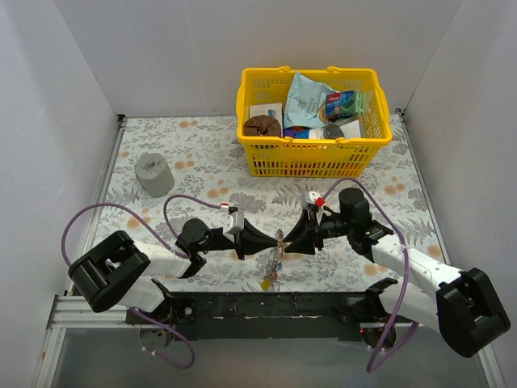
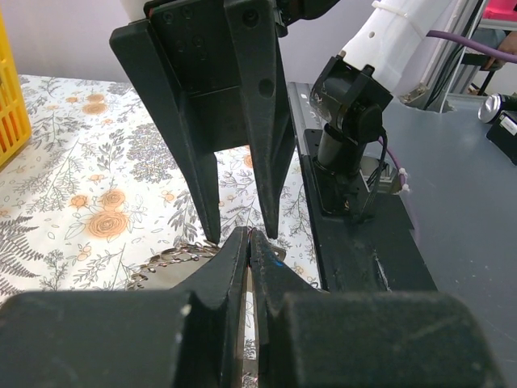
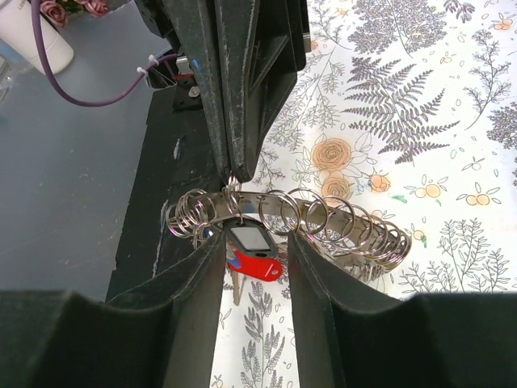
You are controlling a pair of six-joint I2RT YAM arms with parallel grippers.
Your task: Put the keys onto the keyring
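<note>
The keyring (image 3: 339, 222) is a broad silver band threaded with several small split rings, hanging above the floral cloth between the two arms (image 1: 279, 241). My left gripper (image 3: 233, 173) reaches in from the side and is shut on its top edge; its fingertips (image 2: 249, 236) are pressed together. Keys with a black tag (image 3: 250, 238) and a red tag (image 3: 260, 267) dangle under the band, and a yellow tag (image 1: 265, 284) hangs lowest. My right gripper (image 3: 253, 242) is open, one finger on each side of the tags and holding nothing; its fingers (image 2: 207, 194) face the left ones.
A yellow basket (image 1: 258, 162) full of packets and tins stands at the back right. A grey cylinder-like object (image 1: 153, 175) sits at the back left. The black base rail (image 1: 266, 307) runs along the near table edge, right below the hanging keys.
</note>
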